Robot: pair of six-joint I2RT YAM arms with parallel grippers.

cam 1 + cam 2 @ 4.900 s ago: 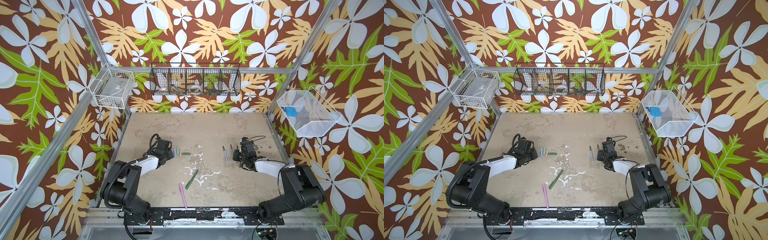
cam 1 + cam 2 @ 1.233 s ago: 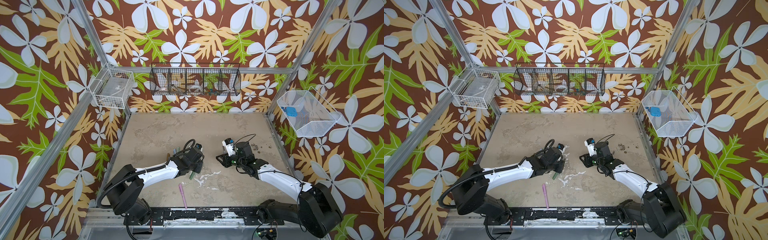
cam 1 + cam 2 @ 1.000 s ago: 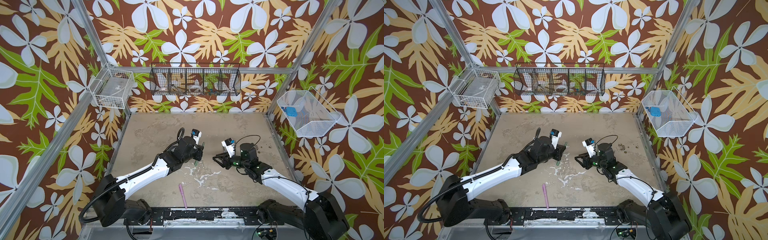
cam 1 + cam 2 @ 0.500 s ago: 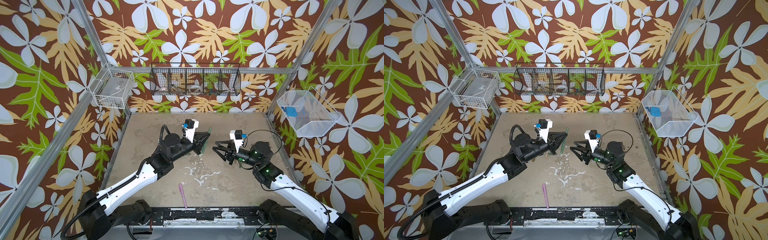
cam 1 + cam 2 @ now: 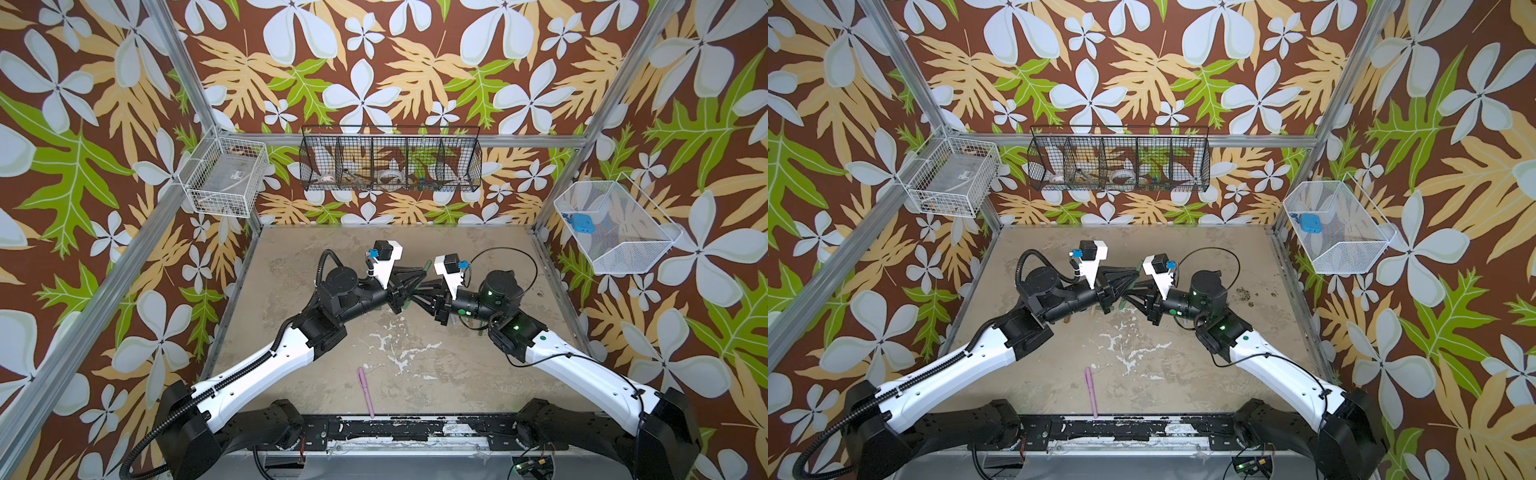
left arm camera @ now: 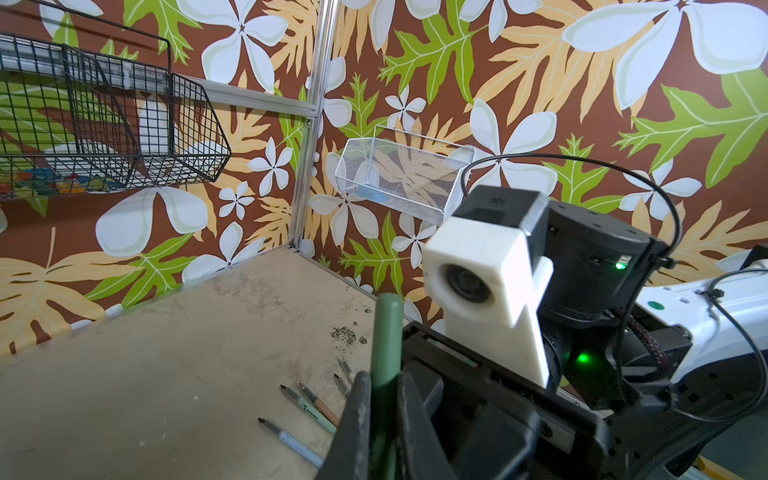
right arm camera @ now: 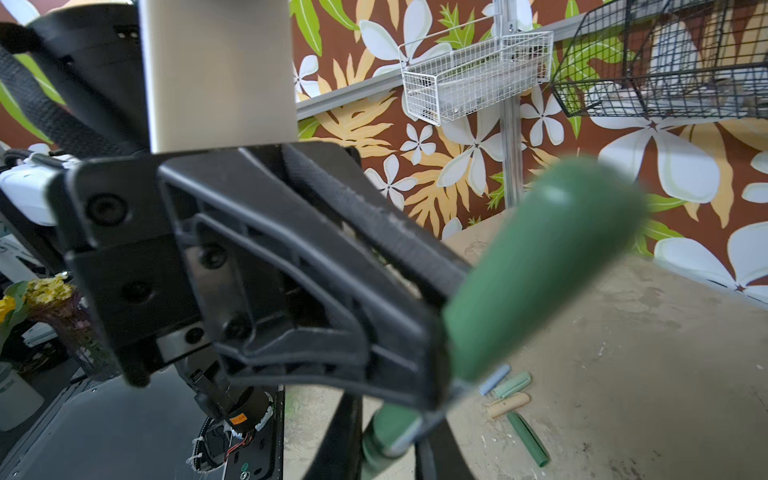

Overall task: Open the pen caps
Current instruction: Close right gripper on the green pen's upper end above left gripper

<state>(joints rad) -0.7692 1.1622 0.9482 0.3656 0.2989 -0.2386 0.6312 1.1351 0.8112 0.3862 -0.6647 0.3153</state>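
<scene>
A dark green pen (image 5: 427, 266) is held in the air over the middle of the table, between both arms. My left gripper (image 6: 384, 415) is shut on its barrel (image 6: 386, 332). My right gripper (image 7: 388, 453) is closing on the lower end, where the green pen cap (image 7: 382, 424) with its clip sits. In both top views the two grippers meet tip to tip, left gripper (image 5: 417, 279) above right gripper (image 5: 415, 296). Loose pen caps lie on the table: light blue (image 7: 494, 379), pale green (image 7: 512, 384), beige (image 7: 509, 405) and dark green (image 7: 528, 440).
A capped pink pen (image 5: 365, 392) lies near the front edge. Several uncapped pen bodies (image 6: 311, 411) lie on the table below the right arm. A black wire basket (image 5: 390, 166) hangs on the back wall, white baskets (image 5: 224, 183) (image 5: 611, 228) at the sides.
Both arms have lifted from the table and come together over the middle, the left one carrying the green pen. The right gripper, open half a second ago, is closing on the pen's cap end.
</scene>
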